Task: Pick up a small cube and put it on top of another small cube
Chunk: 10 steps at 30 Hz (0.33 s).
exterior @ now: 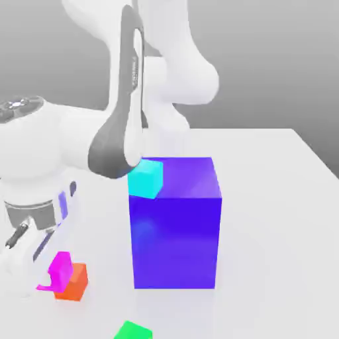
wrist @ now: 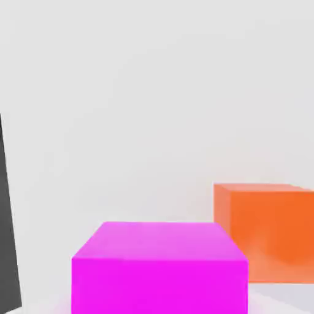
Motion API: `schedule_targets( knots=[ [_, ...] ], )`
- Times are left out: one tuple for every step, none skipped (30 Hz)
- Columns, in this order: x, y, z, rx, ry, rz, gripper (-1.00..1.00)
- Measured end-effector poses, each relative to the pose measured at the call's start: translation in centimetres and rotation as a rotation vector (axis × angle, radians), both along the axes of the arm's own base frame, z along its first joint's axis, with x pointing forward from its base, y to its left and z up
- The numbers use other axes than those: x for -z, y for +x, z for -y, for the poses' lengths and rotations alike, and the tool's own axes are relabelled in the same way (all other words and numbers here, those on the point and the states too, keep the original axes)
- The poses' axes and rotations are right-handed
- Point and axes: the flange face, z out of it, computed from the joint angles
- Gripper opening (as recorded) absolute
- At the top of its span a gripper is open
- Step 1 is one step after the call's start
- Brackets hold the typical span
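Observation:
The small cube (exterior: 62, 266) is bright magenta and sits low at the exterior view's left, right beside another small cube (exterior: 77, 282), which is orange. My gripper (exterior: 55, 273) comes down from the white hand onto the magenta cube and is shut on it. In the hand view the magenta cube (wrist: 159, 267) is very close, with the orange cube (wrist: 267, 230) just past one of its corners and apart from it. A dark strip (wrist: 7, 233) shows at the picture's edge.
A big blue block (exterior: 175, 225) stands mid-table to the exterior view's right of the cubes. A cyan cube (exterior: 145, 177) shows at its upper left corner. A green cube (exterior: 132, 330) lies at the near edge. The white table (exterior: 278, 198) stretches right.

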Motion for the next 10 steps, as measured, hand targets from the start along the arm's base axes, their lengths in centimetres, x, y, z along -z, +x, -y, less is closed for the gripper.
schedule_targets(
  knots=[
    [-0.4,1.3,-2.4,-0.014,0.0,0.001,-1.0],
    [-0.8,2.3,-4.8,-0.026,-0.001,0.001,-1.0],
    [-0.2,2.8,-5.9,-0.031,-0.001,0.002,-1.0],
    [0.9,3.1,-6.5,-0.034,-0.001,0.002,-1.0],
    [2.2,3.3,-6.8,-0.035,-0.001,0.002,-1.0],
    [3.6,3.3,-7.0,-0.036,-0.001,0.002,-1.0],
    [4.7,3.3,-7.1,-0.037,-0.001,0.002,1.0],
    [4.7,3.3,-7.1,-0.037,-0.001,0.002,1.0],
    [4.7,3.3,-7.1,-0.037,-0.001,0.002,1.0],
    [4.7,3.3,-7.1,-0.037,-0.001,0.002,1.0]
  ],
)
